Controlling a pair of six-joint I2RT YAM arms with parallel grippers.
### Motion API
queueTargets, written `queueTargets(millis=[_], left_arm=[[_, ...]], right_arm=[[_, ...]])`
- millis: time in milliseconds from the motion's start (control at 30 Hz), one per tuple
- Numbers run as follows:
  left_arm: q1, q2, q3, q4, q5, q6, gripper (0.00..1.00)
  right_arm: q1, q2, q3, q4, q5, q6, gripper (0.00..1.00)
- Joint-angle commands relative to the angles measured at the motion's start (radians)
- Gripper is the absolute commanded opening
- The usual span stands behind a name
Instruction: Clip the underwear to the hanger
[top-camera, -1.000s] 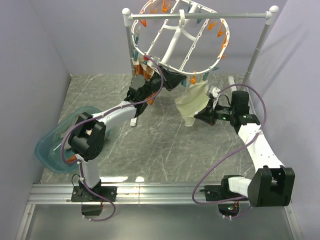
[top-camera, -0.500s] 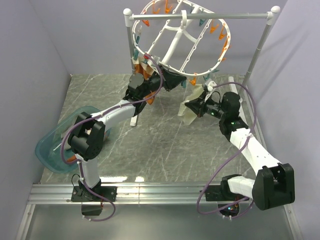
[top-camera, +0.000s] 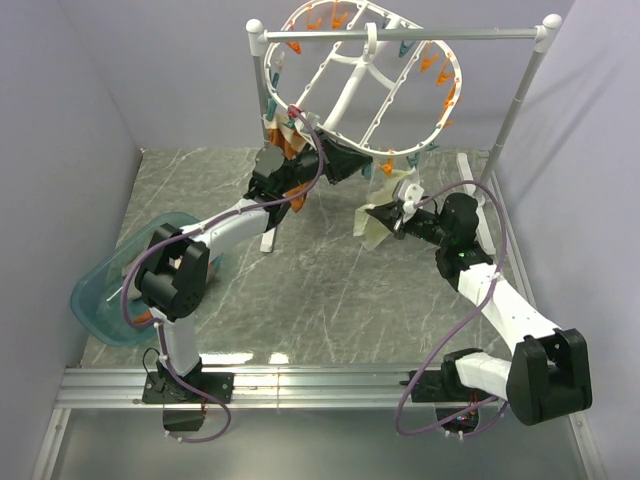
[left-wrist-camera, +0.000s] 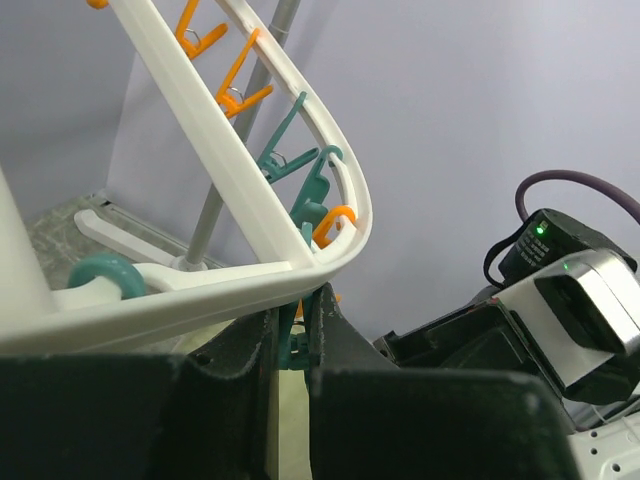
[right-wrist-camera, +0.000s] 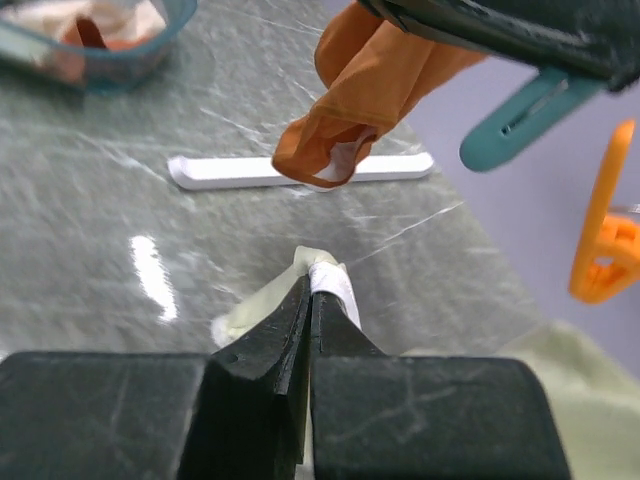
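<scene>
Right gripper (right-wrist-camera: 310, 288) pinched shut on the cream underwear (top-camera: 371, 226), just below the hanger (left-wrist-camera: 190, 110) — left gripper (left-wrist-camera: 292, 325) clamped on a teal clip (left-wrist-camera: 289, 347) at its rim.

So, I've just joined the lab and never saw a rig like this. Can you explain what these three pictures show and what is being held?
The overhead picture shows two robot arms bolted at the near edge of a marble table. The other two pictures come from a camera on each wrist, looking along its own fingers. A white rail stand carries the hanger, a white ring edged with orange and teal clips. The left end effector is up at the rim, pinching a teal clip. The right end effector is shut on an edge of the underwear, the pale cream cloth. An orange-brown garment hangs by the left arm, and a teal bin sits at the table's left.
</scene>
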Motion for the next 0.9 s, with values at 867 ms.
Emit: queueTargets(millis=[867], left_arm=[[0.000, 0.060, 0.038, 0.043, 0.223, 0.017, 0.00]], right_arm=[[0.032, 0.038, 0.063, -0.367, -0.088, -1.487, 0.00]])
